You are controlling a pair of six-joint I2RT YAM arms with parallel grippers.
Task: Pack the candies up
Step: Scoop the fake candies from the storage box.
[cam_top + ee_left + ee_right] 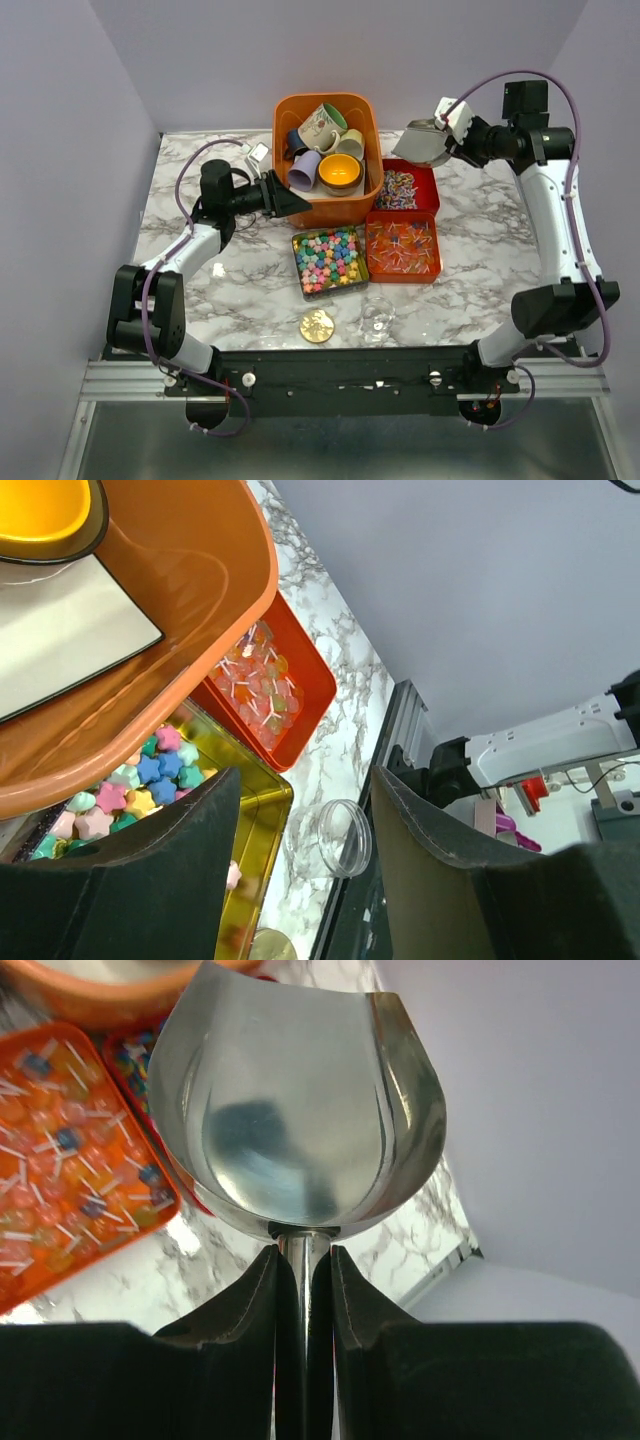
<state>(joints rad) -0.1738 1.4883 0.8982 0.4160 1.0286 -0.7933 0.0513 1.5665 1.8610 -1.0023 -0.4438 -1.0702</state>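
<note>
Right gripper (304, 1260) clamped on the stem of a metal scoop (290, 1110), held above the far right of the worktop (200, 290). Scoop's long axis runs leftward, mouth toward the orange bin (340, 212). Left gripper (305, 780) spread apart, holding nothing, beside the bin. Orange-red candies (402, 247) fill an orange tray (437, 250), white sticks pointing every way; speckled candies (396, 187) in the red tray (432, 185) just behind.

Left hand (293, 203) spread wide; right hand (303, 1260) clamped on scoop (295, 1110) handle.

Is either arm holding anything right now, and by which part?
The right fingers clamp the metal scoop by its handle; the left fingers hold nothing.
</note>
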